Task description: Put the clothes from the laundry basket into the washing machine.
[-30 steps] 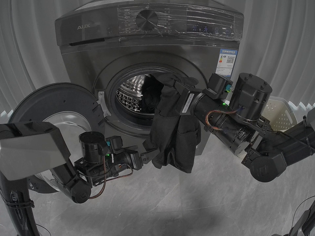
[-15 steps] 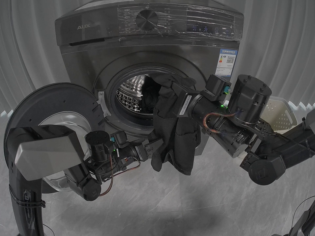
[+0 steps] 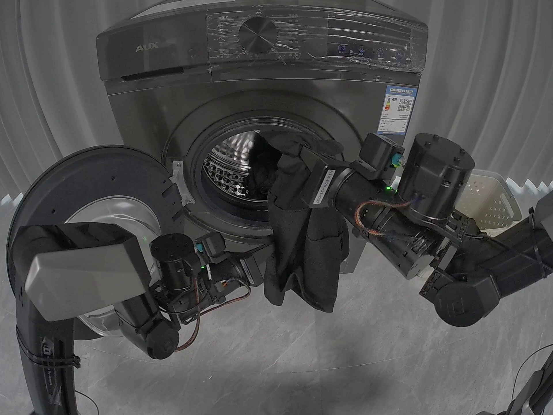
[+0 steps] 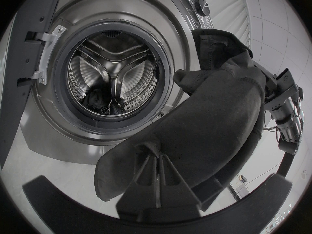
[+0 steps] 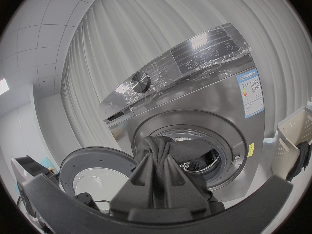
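Garment [image 3: 302,231] hangs mid-frame, long axis vertical; my right gripper [image 5: 158,163], nearer the drum mouth [image 3: 227,162] just to its left, clamps the top; my left gripper [image 4: 156,158] seemingly pinches the lower edge.

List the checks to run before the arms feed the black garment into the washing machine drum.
1. Door swung open: ok.
2. Drum mouth unblocked: ok.
3. Right gripper shut on black garment: ok.
4. Left gripper shut on its lower part: ok.
5. Garment inside drum: not ok, it hangs outside the opening.
6. Laundry basket emptied: not ok, dark cloth hangs over its rim.
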Tool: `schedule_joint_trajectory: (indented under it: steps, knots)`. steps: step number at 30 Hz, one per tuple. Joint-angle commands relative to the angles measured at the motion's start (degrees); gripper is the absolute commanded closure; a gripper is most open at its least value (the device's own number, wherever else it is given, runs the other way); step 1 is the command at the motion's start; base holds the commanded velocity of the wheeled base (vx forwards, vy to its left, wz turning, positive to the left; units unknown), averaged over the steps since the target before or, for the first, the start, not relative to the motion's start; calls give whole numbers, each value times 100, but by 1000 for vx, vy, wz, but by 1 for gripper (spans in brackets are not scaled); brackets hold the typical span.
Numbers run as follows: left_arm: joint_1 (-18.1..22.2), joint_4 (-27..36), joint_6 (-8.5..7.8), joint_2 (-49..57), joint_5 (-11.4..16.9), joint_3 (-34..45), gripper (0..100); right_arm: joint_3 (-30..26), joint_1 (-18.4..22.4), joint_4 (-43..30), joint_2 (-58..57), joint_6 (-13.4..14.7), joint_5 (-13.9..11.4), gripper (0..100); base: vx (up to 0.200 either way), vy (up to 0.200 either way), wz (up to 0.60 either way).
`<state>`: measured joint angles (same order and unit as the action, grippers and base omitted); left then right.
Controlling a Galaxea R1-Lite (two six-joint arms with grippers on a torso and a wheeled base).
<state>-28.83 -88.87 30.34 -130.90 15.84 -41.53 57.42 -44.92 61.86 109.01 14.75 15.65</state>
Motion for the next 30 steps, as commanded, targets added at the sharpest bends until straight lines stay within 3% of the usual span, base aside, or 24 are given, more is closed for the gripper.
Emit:
schedule_joint_trajectory:
  steps: [1,7,9,13,23,24,30]
  knots:
    - [-52,1,-28,645,25,532,100,6,54,2,6,2,-10,100,0,0,0]
    - [0,-8,-55,1673,104,1411,100,15,133,2,6,2,-1,100,0,0,0]
    - [35,-8,-64,1998,289,1701,100,15,177,2,6,2,8,100,0,0,0]
    - [167,-16,-72,2227,499,1886,100,6,194,-16,24,2,17,100,0,0,0]
    - [141,-8,-46,2104,535,1921,100,6,133,2,59,2,17,100,0,0,0]
    - [141,-8,-46,2051,543,1912,0,6,115,2,59,2,17,100,0,0,0]
    - [123,-8,-64,1541,543,1728,0,33,71,-16,59,-7,17,100,0,0,0]
